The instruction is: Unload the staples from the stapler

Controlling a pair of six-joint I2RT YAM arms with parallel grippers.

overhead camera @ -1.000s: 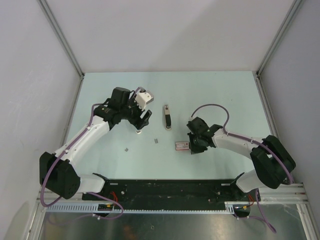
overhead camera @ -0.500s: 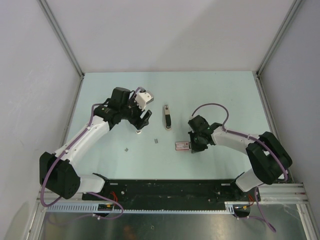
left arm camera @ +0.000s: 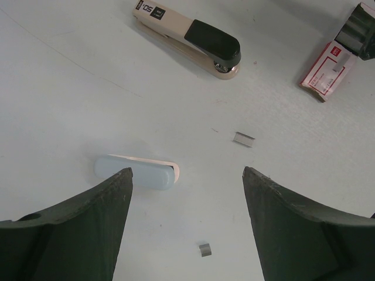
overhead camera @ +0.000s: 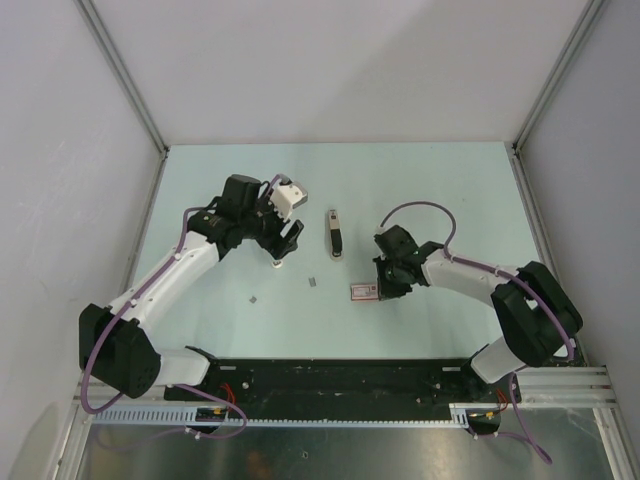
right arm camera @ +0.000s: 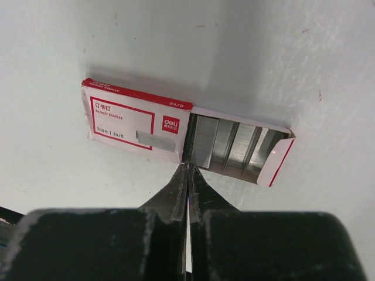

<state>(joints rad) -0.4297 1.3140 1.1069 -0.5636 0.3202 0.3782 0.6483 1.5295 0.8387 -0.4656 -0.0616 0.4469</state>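
The stapler (overhead camera: pixel 334 234), black-capped cream top arm over a cream base, lies closed on the table between the arms; the left wrist view shows it (left arm camera: pixel 187 38) far ahead of my fingers. My left gripper (overhead camera: pixel 287 243) is open and empty, held above the table left of the stapler, its midpoint (left arm camera: pixel 187 175) over bare table. My right gripper (overhead camera: pixel 381 289) is shut, its tips (right arm camera: pixel 188 167) at the near edge of the red-and-white staple box (right arm camera: pixel 137 120), where the slid-out tray (right arm camera: pixel 234 144) with staple strips begins.
A pale blue oblong piece (left arm camera: pixel 136 171) lies by my left finger. Two small staple bits (left arm camera: pixel 244 139) (left arm camera: pixel 204 250) lie on the table. The staple box (overhead camera: pixel 364 291) sits in front of the stapler. Grey walls enclose the table.
My right wrist has shifted slightly left and away along the staple box. The left arm and the stapler have not moved.
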